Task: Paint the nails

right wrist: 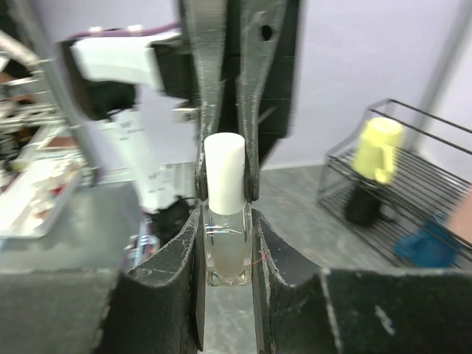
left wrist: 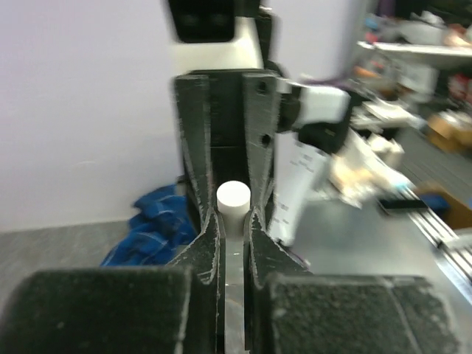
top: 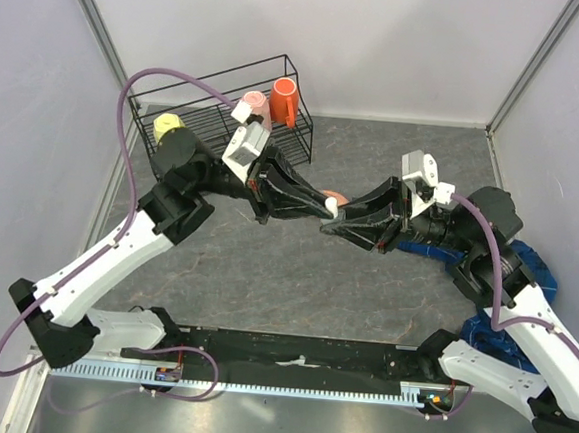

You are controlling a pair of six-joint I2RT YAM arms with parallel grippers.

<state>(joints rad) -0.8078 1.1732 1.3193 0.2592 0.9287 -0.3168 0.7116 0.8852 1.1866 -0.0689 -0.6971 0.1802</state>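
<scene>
A sliver of the peach-pink fake hand [top: 337,196] peeks out mid-frame in the top view, right behind where the two grippers meet. Its nails are too small to make out. The hand sits below and behind both sets of fingertips, though I cannot tell whether it touches them. Its blue sleeve [top: 532,268] trails off to the right under the right arm.

The right gripper [top: 340,223] is clamped on the body of a small clear bottle [right wrist: 227,254]. The left gripper [top: 327,210] comes in from the opposite side, its jaws pinched tight on the bottle's white cap [right wrist: 224,171].

Further out, bare grey table [top: 265,275] lies open below the grippers, down to the arm bases. At upper left a black wire rack [top: 298,137] stands close behind the left arm, holding an orange cup [top: 285,100], a pink cup [top: 250,105] and a yellow cup [top: 166,127]. Pale walls close in left, right and behind.
</scene>
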